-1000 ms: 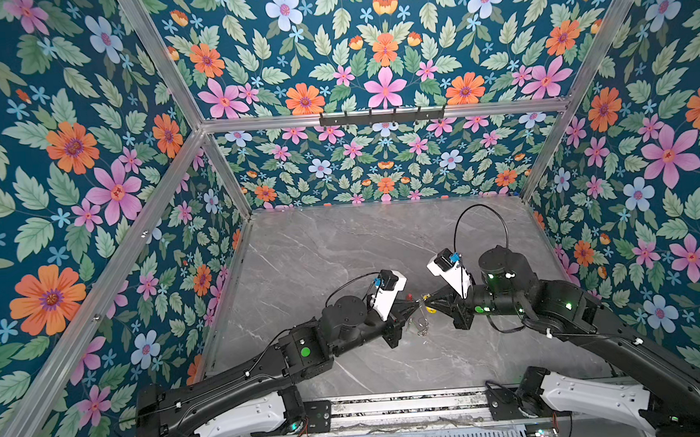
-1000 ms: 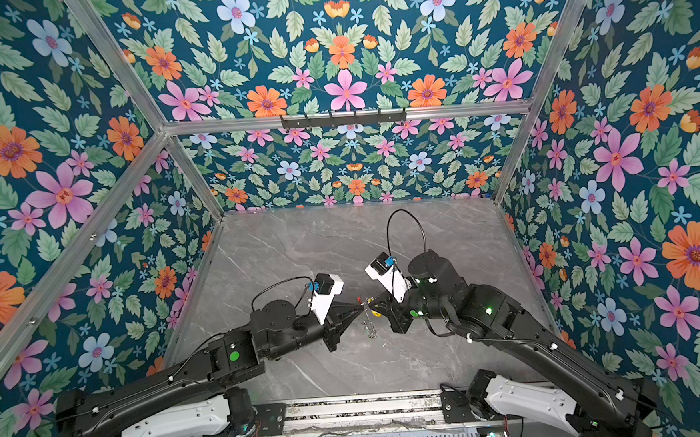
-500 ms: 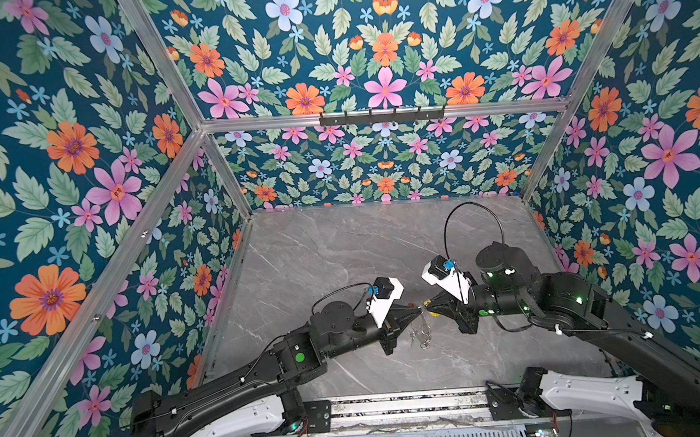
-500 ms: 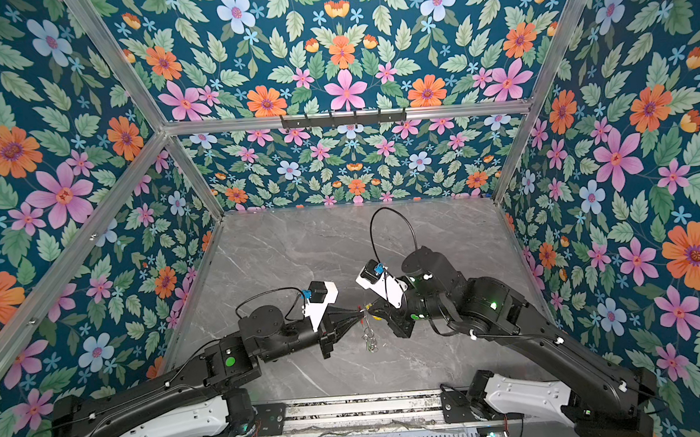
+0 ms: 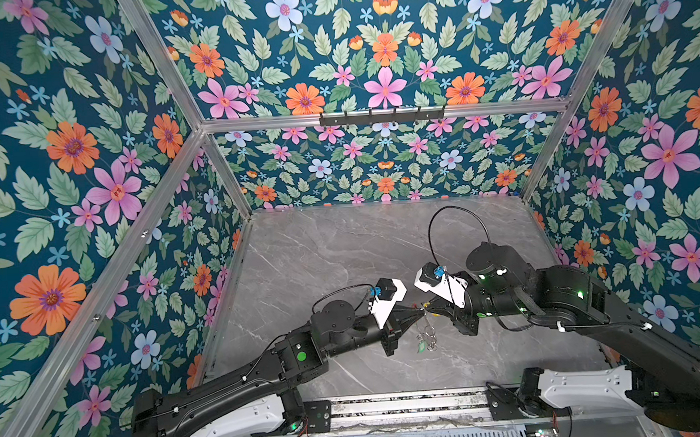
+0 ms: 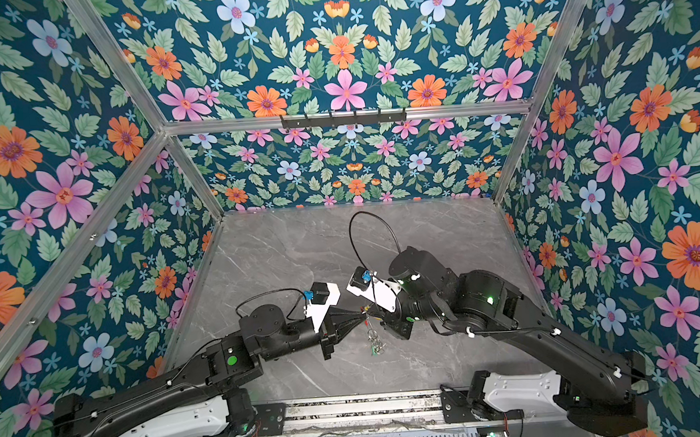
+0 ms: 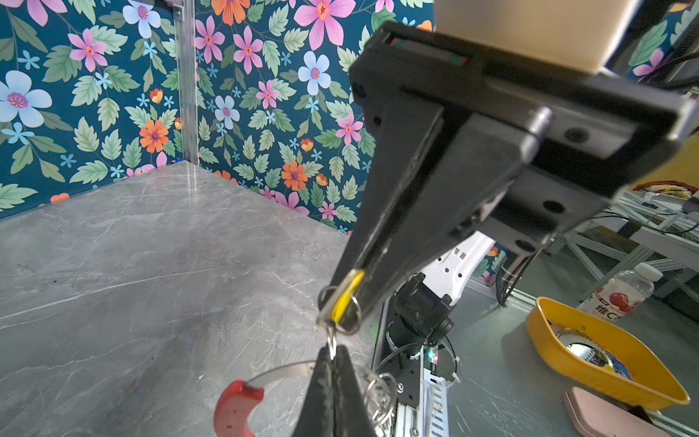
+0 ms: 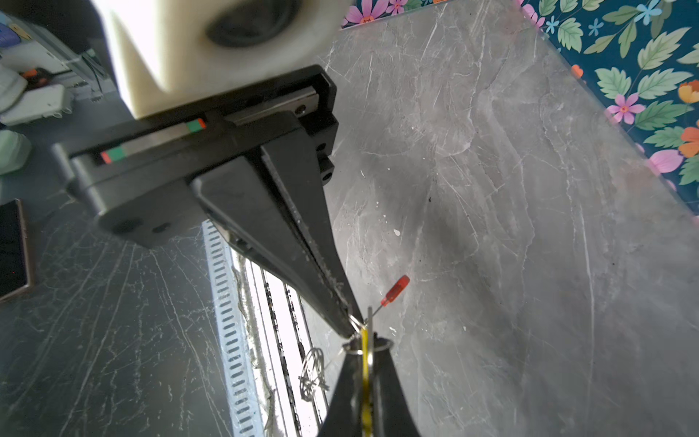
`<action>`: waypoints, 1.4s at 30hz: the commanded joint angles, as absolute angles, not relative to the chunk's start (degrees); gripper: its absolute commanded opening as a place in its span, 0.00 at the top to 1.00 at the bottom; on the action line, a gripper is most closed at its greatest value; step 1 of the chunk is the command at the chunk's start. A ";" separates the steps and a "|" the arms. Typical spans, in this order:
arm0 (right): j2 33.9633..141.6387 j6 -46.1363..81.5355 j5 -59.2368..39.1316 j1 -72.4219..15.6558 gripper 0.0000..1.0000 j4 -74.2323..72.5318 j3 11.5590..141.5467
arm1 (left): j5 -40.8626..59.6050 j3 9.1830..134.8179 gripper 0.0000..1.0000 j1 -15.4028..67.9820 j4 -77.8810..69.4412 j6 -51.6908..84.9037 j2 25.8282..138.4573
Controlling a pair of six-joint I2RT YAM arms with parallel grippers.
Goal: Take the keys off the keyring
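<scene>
Yellow key tag (image 7: 346,299) clamped edge-on between right fingers (image 7: 416,227), small silver ring (image 7: 332,340) pinched between left fingers (image 7: 321,393), red-sleeved grey hoop (image 7: 232,410) just behind them, green tag (image 5: 421,345) hanging below both.

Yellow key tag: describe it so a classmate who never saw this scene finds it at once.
Over the grey marble table, near its front edge, the left gripper and right gripper meet tip to tip. The yellow key tag is pinched in the right gripper's shut jaws, unlike the green tag hanging loose below.

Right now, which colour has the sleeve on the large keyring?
The sleeve is red; the left wrist view shows it best.
</scene>
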State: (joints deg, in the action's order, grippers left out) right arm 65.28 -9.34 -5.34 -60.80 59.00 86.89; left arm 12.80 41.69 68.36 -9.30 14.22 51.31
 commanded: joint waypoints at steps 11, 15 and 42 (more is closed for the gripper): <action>68.10 -13.25 -0.10 -64.25 1.00 59.46 92.44 | 13.55 44.21 1.00 68.42 0.10 10.94 50.03; 68.29 -13.96 1.36 -64.42 1.00 59.88 92.66 | 12.89 46.20 1.00 68.40 4.45 10.30 50.71; 62.43 -17.76 2.54 -65.03 1.00 44.90 83.15 | 20.92 44.19 1.00 68.41 0.60 12.03 45.70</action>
